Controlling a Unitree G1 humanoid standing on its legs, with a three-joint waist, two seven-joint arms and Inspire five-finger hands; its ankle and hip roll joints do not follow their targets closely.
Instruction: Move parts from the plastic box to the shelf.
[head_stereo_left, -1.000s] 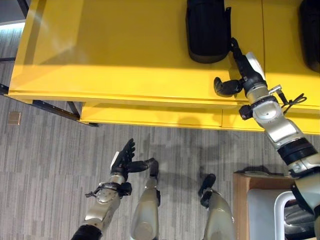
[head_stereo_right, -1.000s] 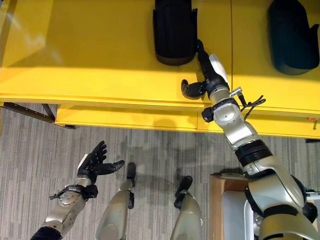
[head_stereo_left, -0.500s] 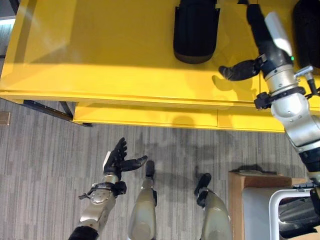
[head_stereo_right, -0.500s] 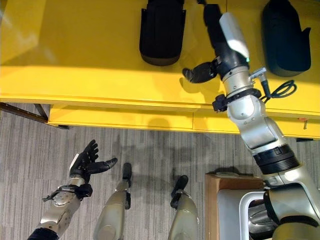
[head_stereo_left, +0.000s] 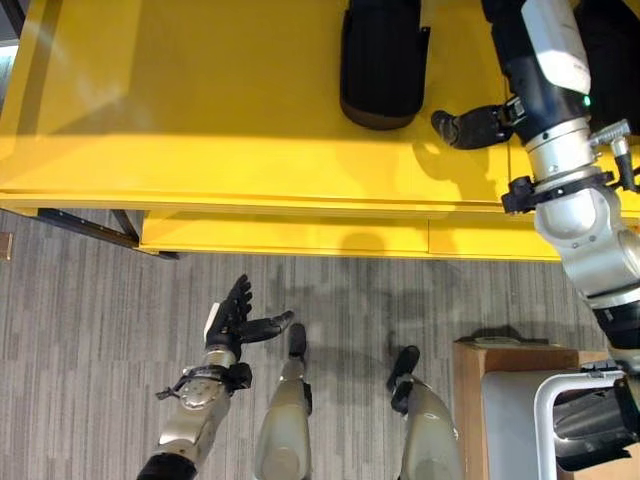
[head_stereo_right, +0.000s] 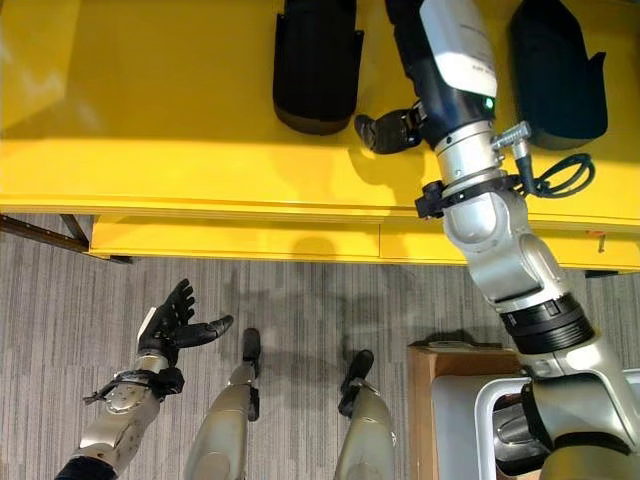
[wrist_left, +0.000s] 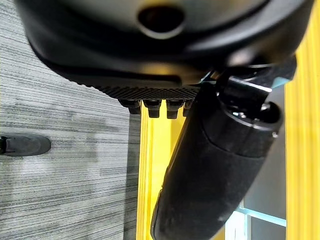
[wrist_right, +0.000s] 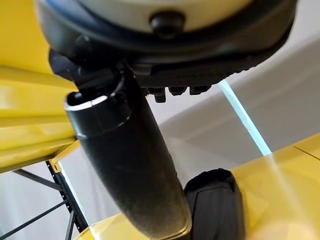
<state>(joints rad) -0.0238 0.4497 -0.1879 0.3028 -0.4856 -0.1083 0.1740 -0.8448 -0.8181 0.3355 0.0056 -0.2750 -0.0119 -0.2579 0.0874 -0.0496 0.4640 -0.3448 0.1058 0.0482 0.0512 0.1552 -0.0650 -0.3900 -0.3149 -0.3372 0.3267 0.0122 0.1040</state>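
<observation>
While two black parts (head_stereo_right: 318, 65) (head_stereo_right: 556, 75) lay on the yellow shelf (head_stereo_right: 150, 130), the right hand (head_stereo_right: 420, 90) hovered between them, fingers straight and empty, apparently clear of the load; the left hand (head_stereo_right: 172, 322) hung open over the floor (head_stereo_left: 80, 330).

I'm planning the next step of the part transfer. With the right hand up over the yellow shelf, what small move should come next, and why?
Probably draw the right hand back off the yellow shelf toward the box by the robot's right side. Its fingers look straight and hold nothing, and two black parts already lie on the shelf. The left hand hangs open over the floor.
</observation>
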